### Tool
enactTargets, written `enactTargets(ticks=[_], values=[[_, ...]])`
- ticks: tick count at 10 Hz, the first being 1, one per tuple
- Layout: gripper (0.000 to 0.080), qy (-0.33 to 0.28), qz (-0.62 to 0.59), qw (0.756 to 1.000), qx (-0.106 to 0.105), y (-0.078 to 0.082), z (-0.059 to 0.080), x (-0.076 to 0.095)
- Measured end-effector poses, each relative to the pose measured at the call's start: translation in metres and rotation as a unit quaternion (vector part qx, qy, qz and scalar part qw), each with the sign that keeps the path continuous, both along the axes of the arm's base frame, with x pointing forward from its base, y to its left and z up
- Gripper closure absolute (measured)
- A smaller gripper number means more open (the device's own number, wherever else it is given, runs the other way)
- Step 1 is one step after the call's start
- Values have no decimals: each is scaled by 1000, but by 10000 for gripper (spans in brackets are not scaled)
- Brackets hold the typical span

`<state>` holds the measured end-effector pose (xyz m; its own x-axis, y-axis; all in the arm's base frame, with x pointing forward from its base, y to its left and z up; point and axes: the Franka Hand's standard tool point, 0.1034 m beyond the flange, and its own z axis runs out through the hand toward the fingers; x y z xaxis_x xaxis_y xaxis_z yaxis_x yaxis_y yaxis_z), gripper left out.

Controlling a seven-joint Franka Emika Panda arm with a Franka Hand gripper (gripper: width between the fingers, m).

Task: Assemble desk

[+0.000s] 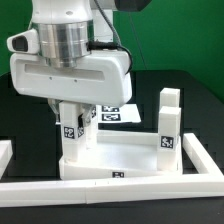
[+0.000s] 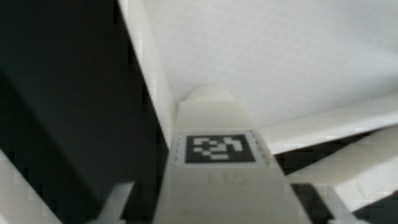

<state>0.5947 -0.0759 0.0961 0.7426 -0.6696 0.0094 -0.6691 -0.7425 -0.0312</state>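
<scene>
Closed narrowly on a short white square plastic leg (image 1: 70, 132), the jaws of the two-finger gripper (image 1: 72, 108) are seen holding it upright at the corner of the white plastic rectangular tray-like tabletop (image 1: 125, 156) on the exterior view's left. In the wrist view the same leg (image 2: 221, 150) is shown between the fingers (image 2: 302, 200), its black-and-white tag facing the camera. A second white square leg (image 1: 168, 128), also tagged, is stood upright at the tabletop's corner on the exterior view's right. The tabletop is laid on the black table (image 1: 195, 95), its raised rim smooth and matte, with a small tag on the front edge. A long white border rail (image 1: 110, 187) is set just in front of it.
</scene>
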Motion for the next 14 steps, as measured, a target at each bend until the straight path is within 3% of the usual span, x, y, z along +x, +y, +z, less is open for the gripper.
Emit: enactTargets(ticks=[3,5,7,8,9,10,11,12,13,14], values=[[512,-20,-210,977,41,4,1,8],[512,-52,-338,937,79,2,0,13],[487,-52,-375,921,86,4,2,15],[487,-53,-366,925,85,4,2,15],[297,-54,-356,929,84,4,1,15],[297,-54,-336,937,81,4,2,15],[183,-55,-251,964,72,6,5,18],[155,-48,-144,986,64,13,9,20],[155,-39,-65,995,61,21,12,20],[151,-45,-56,996,55,17,11,21]])
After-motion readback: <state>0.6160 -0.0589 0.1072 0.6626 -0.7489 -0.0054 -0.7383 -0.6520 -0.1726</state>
